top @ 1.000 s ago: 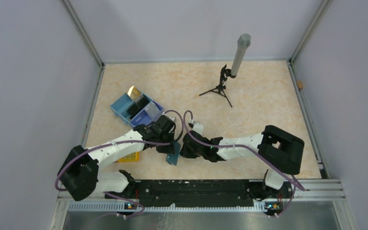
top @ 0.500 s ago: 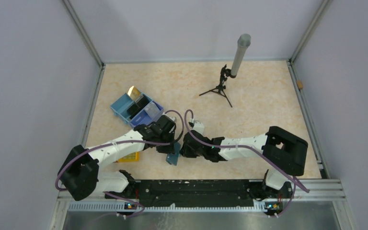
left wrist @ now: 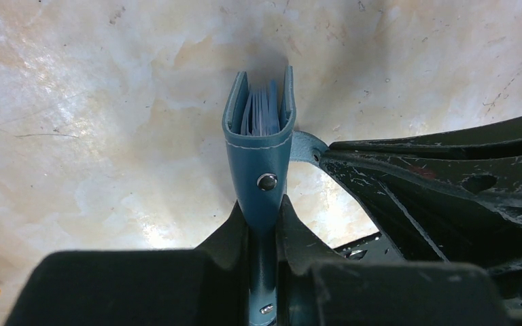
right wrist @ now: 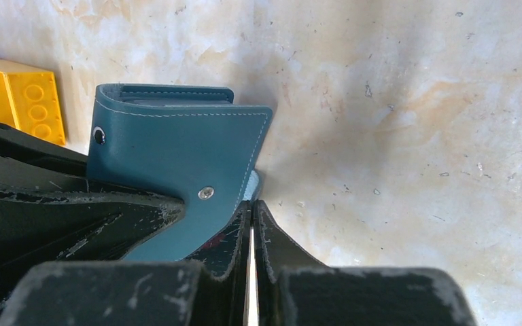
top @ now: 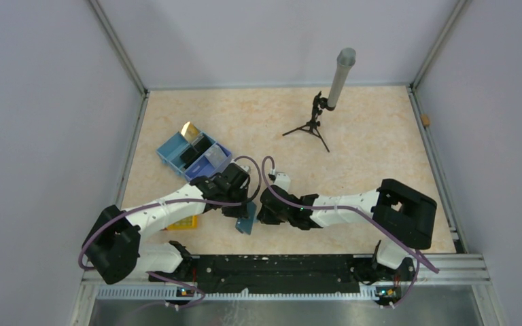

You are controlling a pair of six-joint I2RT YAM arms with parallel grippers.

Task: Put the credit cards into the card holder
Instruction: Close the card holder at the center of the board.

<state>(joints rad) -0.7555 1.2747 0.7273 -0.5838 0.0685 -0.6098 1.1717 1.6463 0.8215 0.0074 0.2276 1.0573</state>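
Left claw of mine [left wrist: 264, 207] is clamping down narrow on the card holder [left wrist: 261, 156], squeezing its snap-studded spine between both fingers and holding it on edge over the desk [left wrist: 95, 102]. The holder's two teal walls are standing slightly apart, and pale blue pockets are showing between them. I am keeping my right claw [right wrist: 253, 207] closed, its fingers pressing together with only a thin pale sliver showing in the seam, and I cannot tell what that sliver is. Its tips are sitting at the holder's near corner, right by a small teal tab [left wrist: 306, 146] jutting from the holder's side; whether I am pinching that tab, I cannot tell. A yellow studded block [right wrist: 24, 95] is lying on the desk just beyond the holder, on my left. Farther out on my left, apart from the holder, a blue partitioned tray [top: 170, 151] is carrying the gold card [top: 190, 130], the black card [top: 196, 152] and the silvery card [top: 212, 158] in its compartments. Toward the back, a small tripod [top: 310, 128] is propping up a grey tube [top: 340, 78].
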